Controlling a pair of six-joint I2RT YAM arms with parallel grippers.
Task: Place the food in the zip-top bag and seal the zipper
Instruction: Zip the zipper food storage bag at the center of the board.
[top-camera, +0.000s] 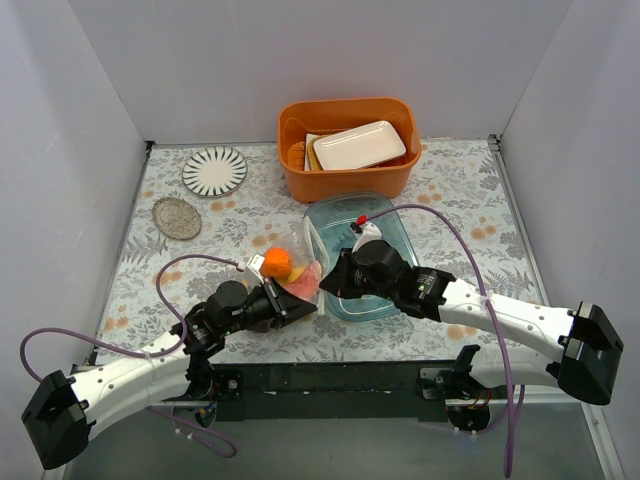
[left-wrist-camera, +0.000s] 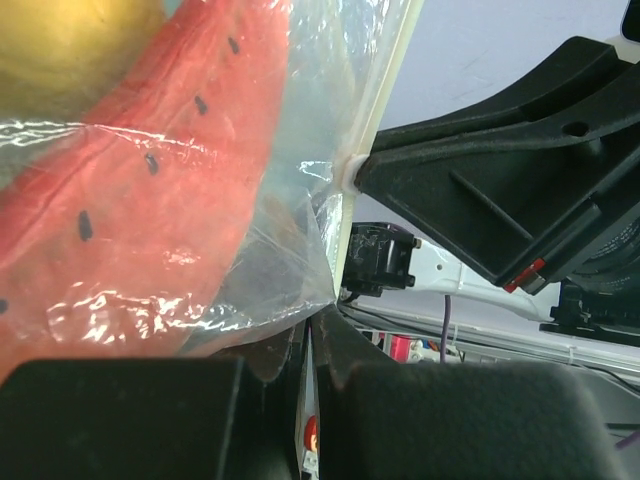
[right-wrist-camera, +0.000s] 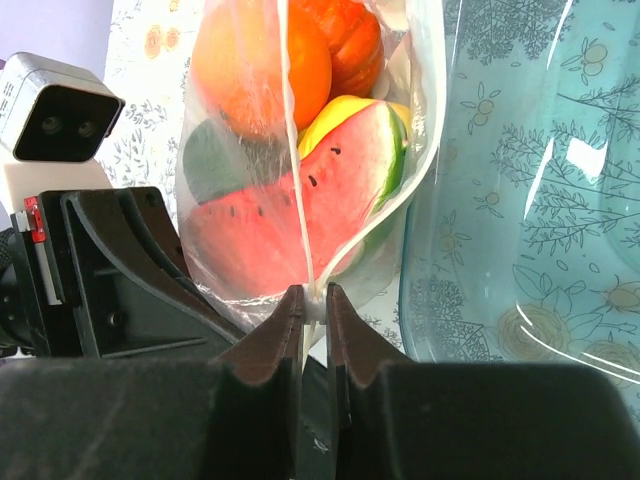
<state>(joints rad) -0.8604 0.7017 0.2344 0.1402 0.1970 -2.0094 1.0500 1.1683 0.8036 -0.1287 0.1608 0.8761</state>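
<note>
Three cameras: one overhead, two wrist-mounted.
The top camera is looking down from behind over the whole table; both wrist cameras are peering, very close and from opposite sides, at the same zip-top bag and watermelon slice.

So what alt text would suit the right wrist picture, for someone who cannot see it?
The right gripper pinches the thin whitish zipper strip of a clear floppy plastic bag holding a red toy watermelon slice and a round orange toy fruit. A clear blue-tinted tray lies beside it.
</note>
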